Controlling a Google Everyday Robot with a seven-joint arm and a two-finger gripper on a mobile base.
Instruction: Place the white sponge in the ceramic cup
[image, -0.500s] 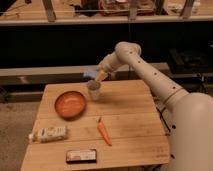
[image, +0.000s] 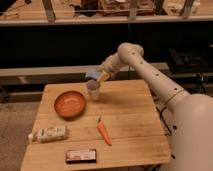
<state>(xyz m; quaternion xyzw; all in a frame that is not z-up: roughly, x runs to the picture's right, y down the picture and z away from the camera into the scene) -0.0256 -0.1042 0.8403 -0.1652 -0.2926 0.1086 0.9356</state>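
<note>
gripper (image: 98, 76) sits at the far edge of the wooden table (image: 131, 116), arm reaching in from the right. jaws are pressed onto the white sponge (image: 91, 75), pinching it at one end so the block juts out to the left.

sponge hangs just above the ceramic cup (image: 93, 91), not touching it, roughly over the mouth. my reading: it is held out to the side so the fingers can clear the rim on the way down.

the sponge looks about as wide as the cup, so the fit will be snug. i expect to need a squarer line-up, and it may catch on the lip.

containers: the cup interior is dark and i can't see anything in it. the orange bowl (image: 57, 103) just left of the cup looks empty.

not involved, nearer side of the table: carrot (image: 103, 133), printed bag (image: 48, 133), dark flat packet (image: 81, 155).
</note>
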